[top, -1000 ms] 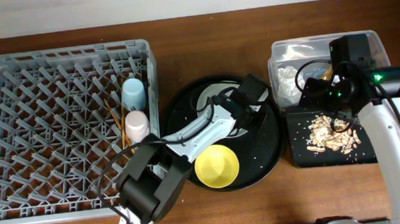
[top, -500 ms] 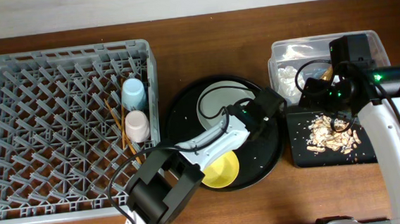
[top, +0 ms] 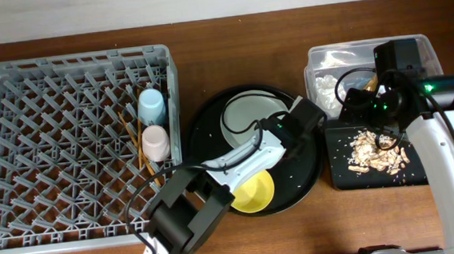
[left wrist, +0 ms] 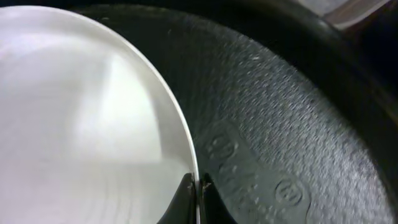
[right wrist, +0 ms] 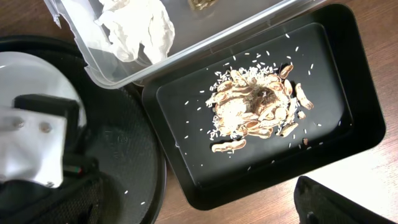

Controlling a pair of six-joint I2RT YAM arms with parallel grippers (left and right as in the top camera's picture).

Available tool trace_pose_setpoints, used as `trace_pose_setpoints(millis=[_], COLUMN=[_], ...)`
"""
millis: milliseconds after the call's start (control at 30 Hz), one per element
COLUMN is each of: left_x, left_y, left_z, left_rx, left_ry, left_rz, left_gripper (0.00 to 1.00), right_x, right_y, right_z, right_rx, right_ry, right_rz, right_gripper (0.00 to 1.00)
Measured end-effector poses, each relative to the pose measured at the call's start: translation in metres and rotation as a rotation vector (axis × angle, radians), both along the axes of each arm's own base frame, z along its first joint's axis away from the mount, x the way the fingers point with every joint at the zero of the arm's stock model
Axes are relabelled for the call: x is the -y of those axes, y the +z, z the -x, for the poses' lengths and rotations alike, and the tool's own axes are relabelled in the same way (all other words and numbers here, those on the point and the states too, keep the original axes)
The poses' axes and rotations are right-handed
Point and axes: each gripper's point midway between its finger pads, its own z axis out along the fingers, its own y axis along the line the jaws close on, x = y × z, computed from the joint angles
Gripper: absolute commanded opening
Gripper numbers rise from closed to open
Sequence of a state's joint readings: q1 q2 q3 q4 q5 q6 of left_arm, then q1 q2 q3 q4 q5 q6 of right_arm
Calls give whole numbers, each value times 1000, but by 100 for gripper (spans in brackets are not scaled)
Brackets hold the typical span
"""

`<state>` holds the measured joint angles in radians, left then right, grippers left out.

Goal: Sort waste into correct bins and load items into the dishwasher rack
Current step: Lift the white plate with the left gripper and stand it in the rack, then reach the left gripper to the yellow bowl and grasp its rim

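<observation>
The pale round plate (top: 250, 116) lies in the round black tray (top: 298, 174), and my left gripper (top: 290, 130) is at its right edge. In the left wrist view the gripper (left wrist: 198, 185) is shut on the plate's (left wrist: 81, 112) thin rim. A yellow bowl (top: 253, 191) sits at the tray's front. The blue cup (top: 152, 106), pink cup (top: 156, 141) and chopsticks (top: 135, 141) stand in the grey dishwasher rack (top: 16, 94). My right gripper (top: 381, 132) hangs open over the shallow black bin (right wrist: 348, 124) of food scraps (right wrist: 255, 106). The clear bin (right wrist: 205, 37) holds the white napkin (right wrist: 137, 25).
The round black tray (left wrist: 280, 124) fills the table's middle between the rack and the two bins. Rice grains speckle it and the shallow bin. A gold-brown wrapper (right wrist: 202, 5) shows at the clear bin's far end. Bare wood (top: 354, 222) runs along the front.
My left gripper swung from over the plate to its right edge and closed on the rim. The right arm has stayed put.
</observation>
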<state>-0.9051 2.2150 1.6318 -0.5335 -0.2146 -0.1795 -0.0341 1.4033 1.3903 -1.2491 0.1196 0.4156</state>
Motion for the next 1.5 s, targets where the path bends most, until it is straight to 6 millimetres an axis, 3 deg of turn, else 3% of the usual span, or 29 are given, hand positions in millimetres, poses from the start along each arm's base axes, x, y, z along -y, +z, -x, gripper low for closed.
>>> trace_pose_setpoints(millis=[67, 133, 167, 233, 267, 300, 333, 433, 567, 633, 833, 1100, 1200, 1233, 1300, 1333, 1367, 1400, 1467, 1500], left_x=[-8, -18, -29, -53, -83, -101, -142, -230, -311, -331, -343, -377, -384, -386, -395, -399, -403, -409, -414, -414], left_y=[17, 61, 108, 180, 228, 253, 293, 337, 326, 311, 246, 205, 178, 174, 168, 166, 164, 163, 162, 162], left_z=[-2, -7, -11, -11, -8, -7, -1, -2, -15, -28, -79, -103, -110, -111, -117, -119, -120, -121, -121, -121], left_rx=[20, 71, 126, 202, 246, 273, 302, 315, 187, 125, -45, -71, -115, -120, -112, -107, -106, -99, -99, -110], left_ry=[15, 40, 63, 98, 134, 156, 197, 255, 270, 228, 79, 122, 171, 185, 232, 251, 269, 286, 307, 320], left_rz=[-11, 20, 71, 163, 220, 260, 322, 435, 595, 687, 972, 1064, 1049, 1044, 1007, 994, 987, 979, 978, 988], left_gripper=[0, 1, 0, 0, 0, 0, 0, 0, 0, 0, 0, 0, 1, 6, 32, 60, 72, 80, 86, 97], right_x=[0, 0, 0, 0, 0, 0, 0, 0, 0, 0, 0, 0, 0, 0, 0, 0, 0, 0, 0, 0], right_y=[0, 0, 0, 0, 0, 0, 0, 0, 0, 0, 0, 0, 0, 0, 0, 0, 0, 0, 0, 0], right_z=[0, 0, 0, 0, 0, 0, 0, 0, 0, 0, 0, 0, 0, 0, 0, 0, 0, 0, 0, 0], right_rx=[0, 0, 0, 0, 0, 1, 0, 0, 0, 0, 1, 0, 0, 0, 0, 0, 0, 0, 0, 0], right_ry=[0, 0, 0, 0, 0, 1, 0, 1, 0, 0, 0, 0, 0, 1, 0, 0, 0, 1, 0, 0], right_rz=[0, 0, 0, 0, 0, 0, 0, 0, 0, 0, 0, 0, 0, 0, 0, 0, 0, 0, 0, 0], right_gripper=[99, 99, 99, 99, 99, 99, 99, 99, 99, 99, 99, 99, 99, 99, 99, 98, 99, 99, 99, 99])
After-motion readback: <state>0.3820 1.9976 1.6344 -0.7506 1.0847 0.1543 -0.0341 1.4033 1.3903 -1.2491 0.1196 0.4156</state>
